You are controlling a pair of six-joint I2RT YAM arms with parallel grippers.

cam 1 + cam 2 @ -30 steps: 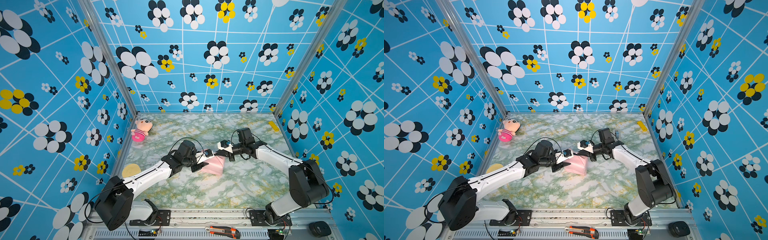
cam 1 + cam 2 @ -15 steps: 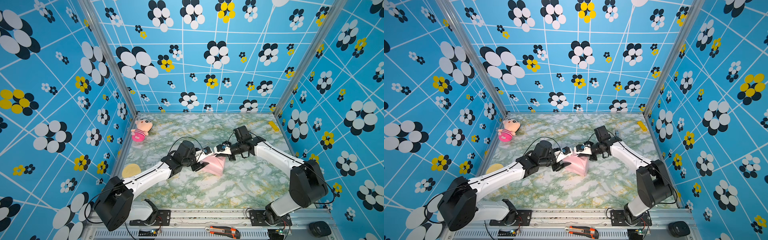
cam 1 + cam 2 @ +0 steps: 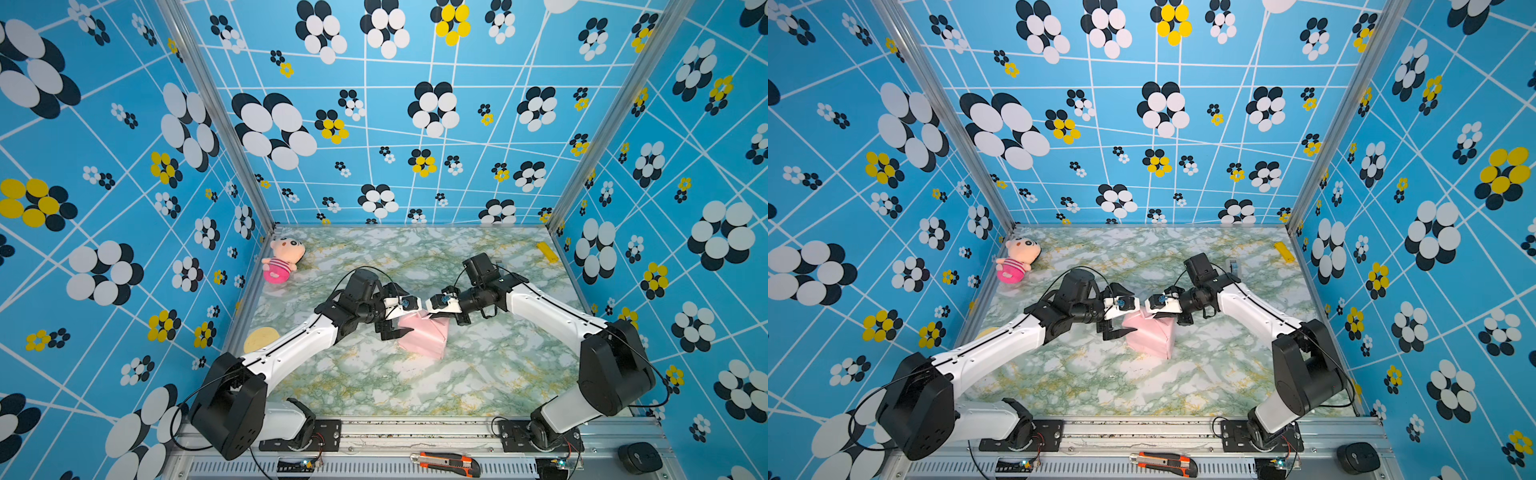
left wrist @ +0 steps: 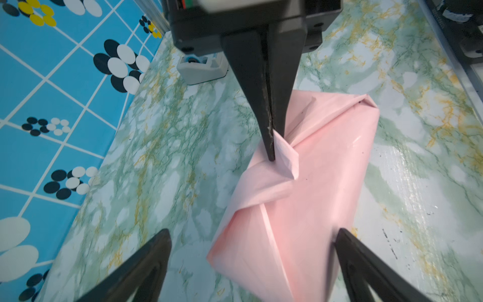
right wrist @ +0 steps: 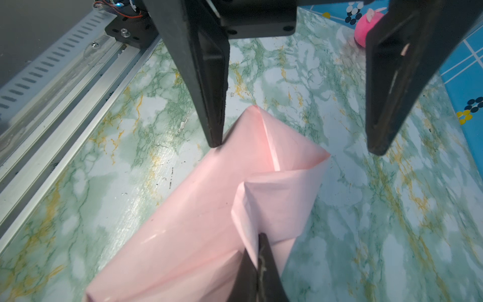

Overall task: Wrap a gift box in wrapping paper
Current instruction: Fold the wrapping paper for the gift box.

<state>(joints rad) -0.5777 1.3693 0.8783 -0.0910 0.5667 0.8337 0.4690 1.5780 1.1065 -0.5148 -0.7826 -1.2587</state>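
Left wrist view: the wrapping paper (image 4: 308, 214), folded around the gift box, lies on the table (image 4: 156, 157), long axis arm to arm. The right gripper (image 4: 271, 157) pinches its top flap; the left gripper (image 4: 252, 232), wide and empty, straddles one end.

The wrapping paper (image 3: 428, 338), cropped in both wrist views, wholly hides what is presumably the gift box.

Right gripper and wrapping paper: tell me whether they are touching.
Touching. The left wrist view shows the right gripper, shut, pinching a raised flap of the wrapping paper.
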